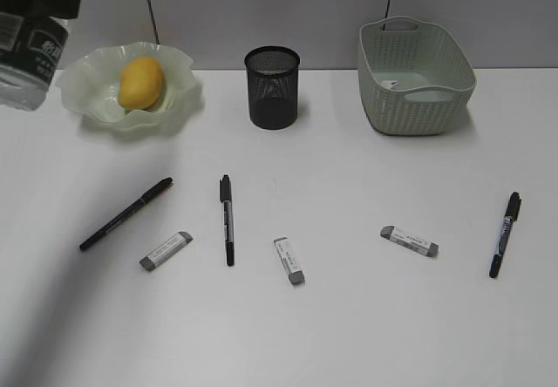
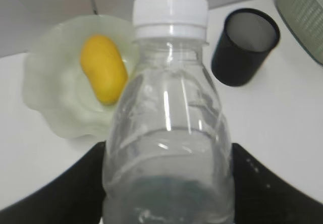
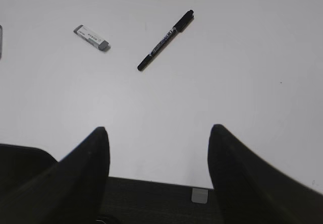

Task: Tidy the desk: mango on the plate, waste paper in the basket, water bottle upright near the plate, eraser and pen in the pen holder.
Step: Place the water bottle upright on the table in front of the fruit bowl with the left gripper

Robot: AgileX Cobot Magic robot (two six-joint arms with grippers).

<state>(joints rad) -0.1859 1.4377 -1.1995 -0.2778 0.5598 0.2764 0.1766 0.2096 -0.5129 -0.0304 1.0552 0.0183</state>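
Note:
My left gripper (image 2: 167, 149) is shut on the water bottle (image 2: 169, 98), one black finger on each side of its clear body. The bottle (image 1: 26, 56) hangs at the far left, beside the plate (image 1: 179, 73). The mango (image 1: 141, 83) lies in the plate. Behind the middle stands the pen holder (image 1: 272, 86), with the basket (image 1: 414, 78) at the back right. I cannot make out the waste paper. Three pens (image 1: 227, 220) and three erasers (image 1: 289, 261) lie flat across the desk (image 1: 349, 317). My right gripper (image 3: 159, 129) stands open and empty over the desk's front edge.
One pen (image 1: 126, 214) and an eraser (image 1: 166, 251) lie at the left. Another pen (image 1: 505, 234) and eraser (image 1: 409, 241) lie at the right, the same pen (image 3: 165, 40) and eraser (image 3: 92, 37) showing ahead of my right gripper. A grey panel wall stands behind the desk.

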